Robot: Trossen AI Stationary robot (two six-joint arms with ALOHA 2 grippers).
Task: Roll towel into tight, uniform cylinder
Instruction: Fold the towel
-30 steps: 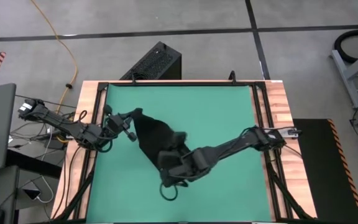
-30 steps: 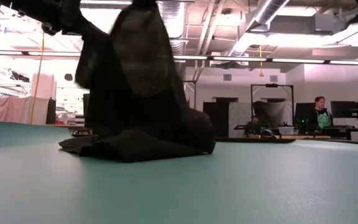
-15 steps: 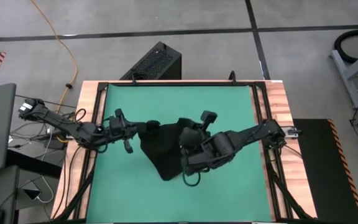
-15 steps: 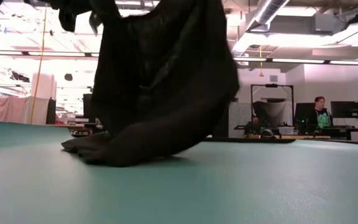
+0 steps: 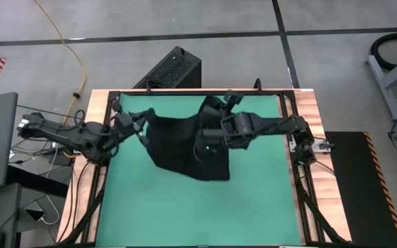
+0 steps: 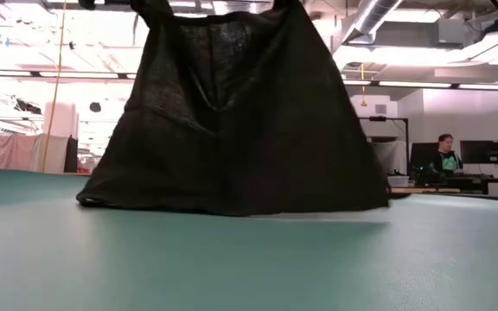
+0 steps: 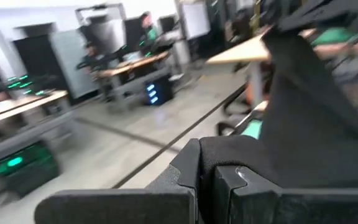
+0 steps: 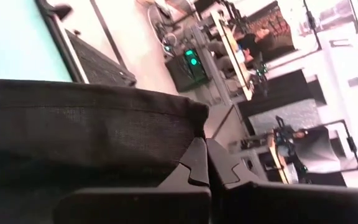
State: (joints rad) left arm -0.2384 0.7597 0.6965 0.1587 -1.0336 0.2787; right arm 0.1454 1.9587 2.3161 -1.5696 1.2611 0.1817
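The black towel (image 5: 185, 148) hangs as a spread sheet between my two grippers above the green mat (image 5: 260, 179). In the low view the towel (image 6: 232, 121) drops from the picture's top, and its lower edge (image 6: 232, 210) rests on the mat. My left gripper (image 5: 142, 125) is shut on the towel's upper left corner. My right gripper (image 5: 209, 114) is shut on its upper right corner, nearer the far edge. The white tag does not show. My left gripper pinches the towel's upper left corner (image 7: 229, 152) between its two fingers, coming from the table's left. The cloth hangs down and away from the fingers toward the other arm, drawn fairly flat. My right gripper pinches the towel's upper right corner (image 8: 179, 118) between its two shut fingers. A hemmed edge runs away from the fingers. The towel hangs below the hold with its lower edge on the mat.
A black ribbed box (image 5: 172, 69) stands on the floor beyond the table's far edge. Wooden borders (image 5: 95, 138) flank the mat on both sides. Bare mat lies near the front edge (image 5: 185, 213) and at the right. People sit at desks far behind (image 6: 443, 155).
My right gripper has risen and gone from the mat's middle toward the far edge with its corner. My left gripper has gone up and slightly toward the far edge. The towel, a bunched heap before, is now spread out and hanging between them, lower edge still on the mat.
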